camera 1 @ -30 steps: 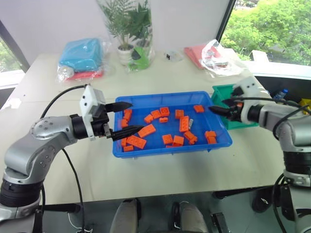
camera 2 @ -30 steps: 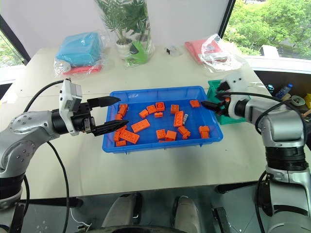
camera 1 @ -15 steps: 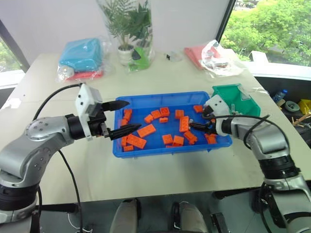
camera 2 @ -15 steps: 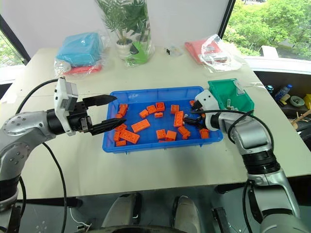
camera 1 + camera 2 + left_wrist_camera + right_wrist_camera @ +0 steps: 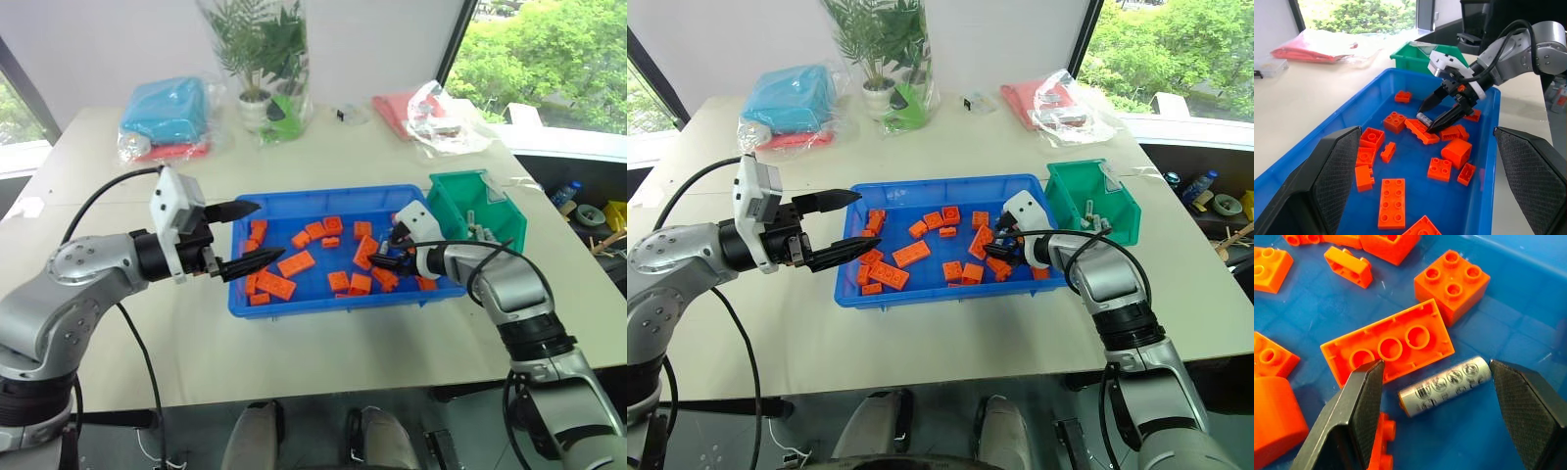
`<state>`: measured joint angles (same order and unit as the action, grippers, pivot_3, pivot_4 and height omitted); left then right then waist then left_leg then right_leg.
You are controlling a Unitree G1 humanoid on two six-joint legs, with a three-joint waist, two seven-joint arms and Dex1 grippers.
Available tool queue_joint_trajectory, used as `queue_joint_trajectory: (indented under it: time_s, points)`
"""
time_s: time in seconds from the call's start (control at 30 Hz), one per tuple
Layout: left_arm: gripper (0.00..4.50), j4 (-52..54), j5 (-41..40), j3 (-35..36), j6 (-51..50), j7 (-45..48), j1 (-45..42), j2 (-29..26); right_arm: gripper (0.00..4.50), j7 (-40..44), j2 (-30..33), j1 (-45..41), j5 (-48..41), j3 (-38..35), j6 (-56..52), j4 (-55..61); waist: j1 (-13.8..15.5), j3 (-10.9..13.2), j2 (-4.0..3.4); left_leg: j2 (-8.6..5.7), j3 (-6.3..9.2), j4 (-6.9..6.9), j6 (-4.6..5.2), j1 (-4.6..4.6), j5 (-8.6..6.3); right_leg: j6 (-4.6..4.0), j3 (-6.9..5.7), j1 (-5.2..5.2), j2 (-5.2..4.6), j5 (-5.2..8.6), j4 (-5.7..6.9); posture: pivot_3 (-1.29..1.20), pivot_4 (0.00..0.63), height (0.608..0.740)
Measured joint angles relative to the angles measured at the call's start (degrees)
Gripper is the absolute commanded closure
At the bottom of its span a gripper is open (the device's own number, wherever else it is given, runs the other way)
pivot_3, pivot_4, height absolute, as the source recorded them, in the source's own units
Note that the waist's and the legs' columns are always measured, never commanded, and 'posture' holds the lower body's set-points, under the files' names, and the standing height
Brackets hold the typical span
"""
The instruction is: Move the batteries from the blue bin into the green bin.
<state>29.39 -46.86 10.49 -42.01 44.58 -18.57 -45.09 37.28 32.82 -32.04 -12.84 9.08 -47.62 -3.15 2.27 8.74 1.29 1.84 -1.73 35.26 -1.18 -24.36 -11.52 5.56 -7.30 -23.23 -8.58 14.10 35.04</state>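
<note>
The blue bin [image 5: 323, 192] sits mid-table, strewn with orange bricks [image 5: 294, 262]. One silvery-grey battery [image 5: 1444, 386] lies on its floor beside an upturned orange brick [image 5: 1388, 347]; the left wrist view also shows this battery [image 5: 1423, 117]. My right gripper [image 5: 382, 257] reaches down into the bin's right part and is open, its fingers [image 5: 1359, 406] straddling the battery without touching it. The green bin [image 5: 477, 211] stands just right of the blue bin, with small grey cylinders inside. My left gripper [image 5: 272, 232] hovers open over the blue bin's left end, holding nothing.
A wrapped potted plant [image 5: 265, 59], a teal bagged bundle [image 5: 167, 113] and a red packet in clear plastic [image 5: 426, 108] line the table's far side. Bricks crowd around the battery. Bare tabletop lies in front of the bins.
My right gripper has swung left from beside the green bin and sunk into the blue bin, ending around the battery. The left arm has stayed put.
</note>
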Motion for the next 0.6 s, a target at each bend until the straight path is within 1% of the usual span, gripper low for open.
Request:
queue_joint_trajectory:
  time_s: [0.2,0.27,0.43,0.6]
  points:
    - [0.0,-0.1,0.0,0.0,0.0,0.3,0.0,0.0,1.03,0.1,0.0,0.3,0.2,-0.6,-0.3,0.2,0.0,0.0,0.0,0.0,0.0,0.0,0.0,0.0,0.0,0.0,0.0,0.0,0.0,0.0,0.0,0.0,0.15,0.668]
    - [0.0,0.0,0.0,0.0,0.1,0.4,0.0,0.0,1.03,0.1,0.0,0.3,-0.3,-1.8,-1.6,0.4,0.0,0.0,-0.01,0.0,0.0,0.01,0.0,-0.01,0.0,-0.01,0.0,0.01,0.0,-0.01,0.0,0.0,0.15,0.668]
    - [0.0,-0.1,0.1,0.0,0.3,0.8,0.0,0.0,1.03,-0.3,0.6,-1.2,-3.5,-7.5,-6.6,2.6,0.0,0.0,-0.02,0.0,0.0,0.0,0.0,-0.02,0.0,-0.07,0.0,0.04,0.0,-0.04,0.03,0.0,0.15,0.668]
    - [0.0,-0.6,0.6,-0.1,0.9,1.3,0.0,0.0,1.03,-0.4,1.6,-1.3,-4.2,-8.3,-7.8,4.4,0.0,0.0,0.0,0.0,0.0,0.0,0.0,-0.01,0.0,-0.01,0.0,0.0,0.0,-0.01,0.01,0.0,0.15,0.668]
